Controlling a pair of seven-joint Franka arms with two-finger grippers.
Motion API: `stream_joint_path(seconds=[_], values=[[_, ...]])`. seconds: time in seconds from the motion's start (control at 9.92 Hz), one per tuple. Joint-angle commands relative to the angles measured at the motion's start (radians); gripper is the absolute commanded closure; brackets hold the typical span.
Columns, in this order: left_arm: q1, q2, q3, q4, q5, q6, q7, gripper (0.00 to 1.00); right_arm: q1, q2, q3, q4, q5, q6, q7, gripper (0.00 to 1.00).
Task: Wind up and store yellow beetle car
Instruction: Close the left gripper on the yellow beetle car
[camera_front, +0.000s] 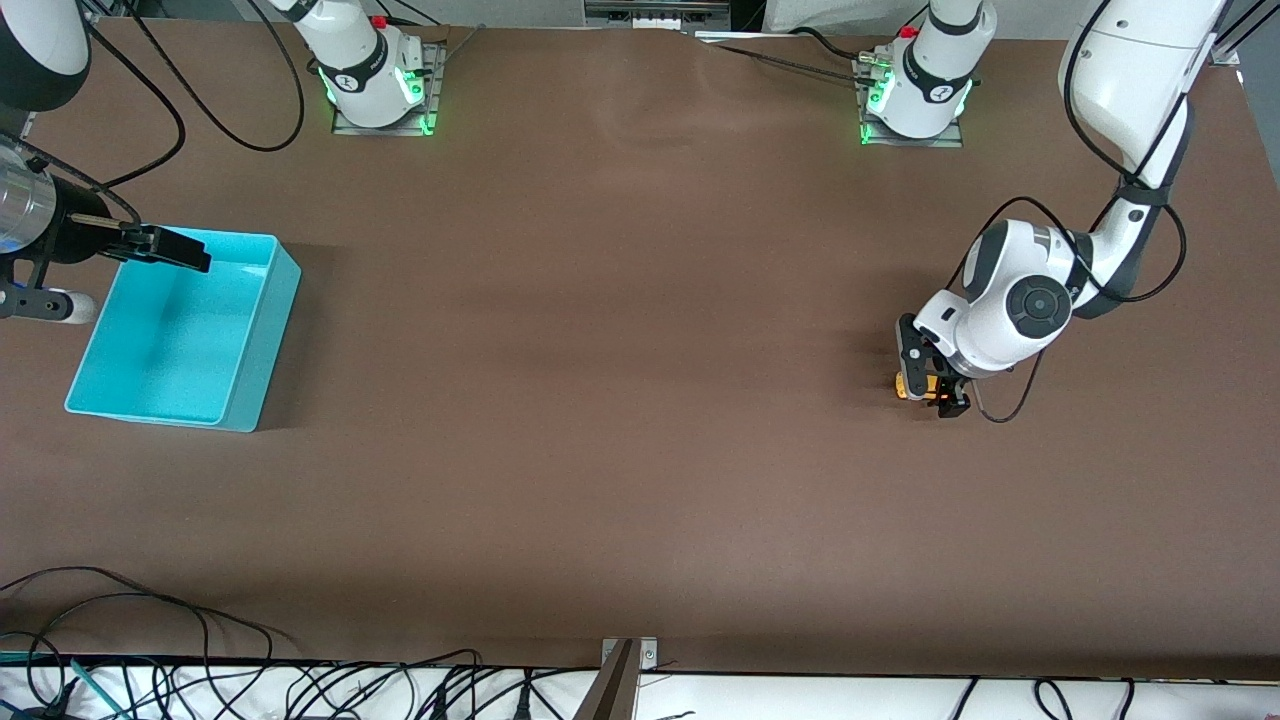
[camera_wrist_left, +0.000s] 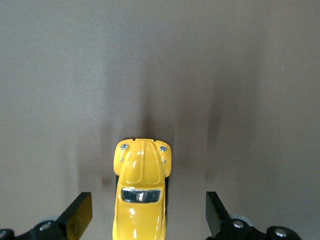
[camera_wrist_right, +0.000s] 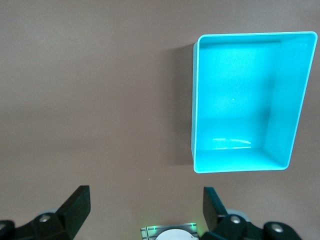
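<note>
Car (camera_wrist_left: 141, 192) on the table (camera_front: 640, 400) toward the left arm's end, straddled by the wide-spread left claw (camera_front: 930, 378), long axis running between its fingers, neither touching. Right claw (camera_front: 165, 247), also wide, waiting over the empty bin (camera_front: 255, 330).

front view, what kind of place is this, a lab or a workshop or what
Most likely a robotics lab bench. Two arms are bolted to a brown table with loose cables along its edges, and the only props are a turquoise bin and a yellow beetle car between the open left gripper fingers.
</note>
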Motion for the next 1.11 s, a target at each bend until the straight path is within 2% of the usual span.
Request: stream_joint_path(seconds=[0.0, 0.2, 0.3, 0.5, 0.71, 0.91, 1.01], values=[[0.007, 0.021, 0.0, 0.006, 0.029, 0.04, 0.031, 0.0, -0.008, -0.007, 0.005, -0.003, 0.004, -0.005, -0.006, 0.0], [0.009, 0.026, 0.0, 0.007, 0.029, 0.045, 0.04, 0.0, -0.008, -0.007, 0.005, -0.003, 0.004, -0.007, -0.006, 0.0], [0.009, 0.026, 0.0, 0.007, 0.029, 0.038, 0.052, 0.12, -0.008, -0.009, 0.005, -0.003, 0.004, -0.008, -0.006, 0.0], [0.015, 0.02, 0.0, 0.007, 0.029, 0.027, 0.057, 0.46, -0.008, -0.009, 0.005, -0.004, 0.004, -0.008, -0.006, 0.0], [0.015, 0.011, 0.0, 0.012, 0.031, 0.016, 0.057, 0.68, -0.01, -0.009, 0.005, -0.006, 0.004, -0.011, -0.009, 0.0], [0.015, 0.011, 0.0, 0.012, 0.029, 0.016, 0.057, 0.8, -0.01, -0.009, 0.002, -0.006, 0.004, -0.01, -0.009, 0.0], [0.015, 0.012, 0.0, 0.012, 0.029, 0.016, 0.058, 0.81, -0.01, -0.009, 0.002, -0.006, 0.004, -0.011, -0.009, 0.0]])
